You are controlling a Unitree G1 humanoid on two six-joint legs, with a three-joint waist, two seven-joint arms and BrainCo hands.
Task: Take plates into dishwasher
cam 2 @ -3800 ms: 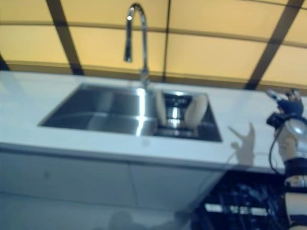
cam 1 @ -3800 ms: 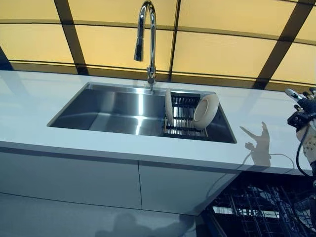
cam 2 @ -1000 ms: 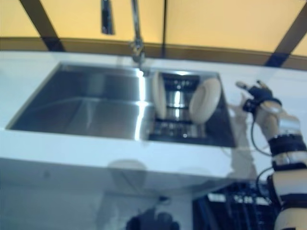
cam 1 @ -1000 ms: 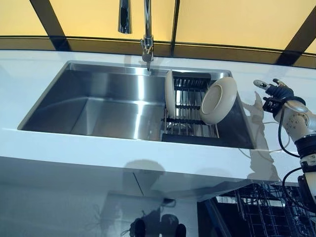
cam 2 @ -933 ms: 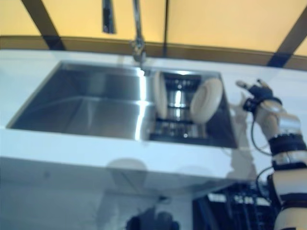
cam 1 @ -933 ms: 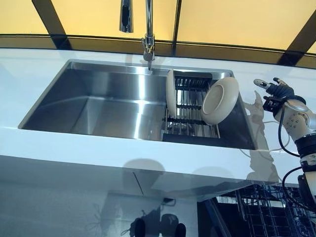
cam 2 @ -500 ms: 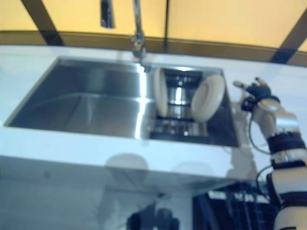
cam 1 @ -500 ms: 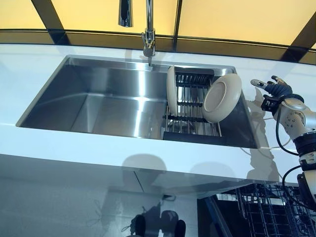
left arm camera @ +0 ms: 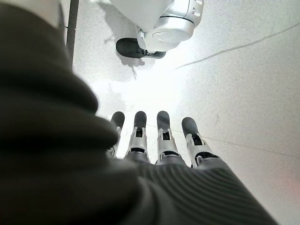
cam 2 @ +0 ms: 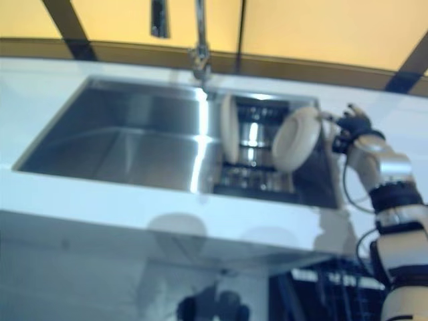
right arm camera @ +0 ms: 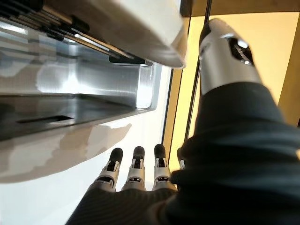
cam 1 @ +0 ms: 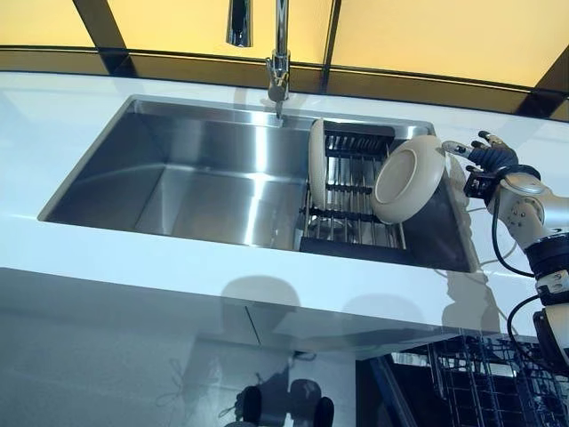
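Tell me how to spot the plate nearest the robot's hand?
Find the steel sink. In its right end stands a dark wire rack holding two cream round plates. Yours is the tilted plate showing its underside, beside the open right hand; the other plate stands edge-on.

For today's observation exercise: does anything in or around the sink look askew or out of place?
One plate leans tilted on the rack in the sink, while the other plate stands upright on edge. Nothing looks spilled or broken.

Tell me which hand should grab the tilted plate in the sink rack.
Right. The right hand is open beside the tilted plate in the rack. The left hand, also open, points at the floor, far from the sink.
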